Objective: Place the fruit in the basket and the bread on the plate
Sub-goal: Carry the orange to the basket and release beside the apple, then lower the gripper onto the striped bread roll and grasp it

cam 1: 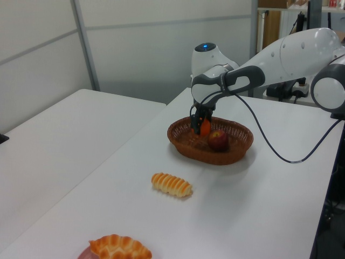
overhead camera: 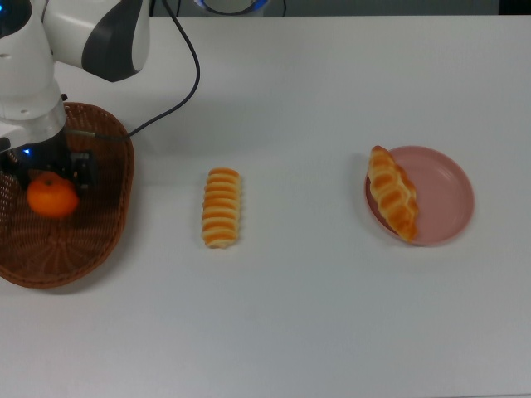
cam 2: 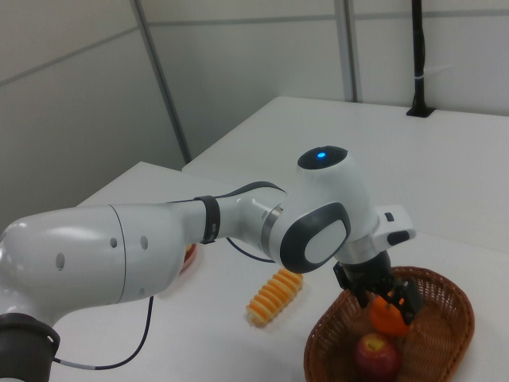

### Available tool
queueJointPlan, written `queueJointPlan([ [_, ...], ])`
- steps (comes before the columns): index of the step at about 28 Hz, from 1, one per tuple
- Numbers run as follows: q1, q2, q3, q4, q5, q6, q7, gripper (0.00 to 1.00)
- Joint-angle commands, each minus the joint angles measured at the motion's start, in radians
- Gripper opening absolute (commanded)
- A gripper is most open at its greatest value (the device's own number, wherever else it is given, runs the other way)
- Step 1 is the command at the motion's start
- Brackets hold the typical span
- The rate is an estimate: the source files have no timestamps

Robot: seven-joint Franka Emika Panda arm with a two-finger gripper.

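My gripper [overhead camera: 50,178] [cam 1: 202,123] [cam 2: 388,306] hangs over the brown wicker basket [overhead camera: 99,240] [cam 1: 237,148] [cam 2: 445,318], opening around the orange mandarin [overhead camera: 52,197] [cam 1: 205,127] [cam 2: 386,317]. The dark red apple [cam 1: 218,140] [cam 2: 376,355] lies in the basket beside it; in the top view the arm hides it. A ribbed loaf [overhead camera: 221,207] [cam 1: 171,184] [cam 2: 275,295] rests on the table between basket and plate. The braided loaf [overhead camera: 392,192] [cam 1: 119,248] lies across the left rim of the pink plate [overhead camera: 440,195] in the top view.
The arm's black cable [overhead camera: 178,75] [cam 1: 280,156] trails over the white table [overhead camera: 332,315] behind the basket. Grey partition walls [cam 1: 124,43] stand past the table's far edge.
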Motion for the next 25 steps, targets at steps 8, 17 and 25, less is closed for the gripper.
queueJointPlan([
  [8,0.092,-0.097,0.028,-0.007,0.040,-0.159,-0.010,1.00],
  [17,0.253,-0.091,0.030,-0.028,0.092,-0.220,0.093,1.00],
  [25,0.329,0.015,0.028,-0.063,0.080,-0.206,0.163,1.00],
])
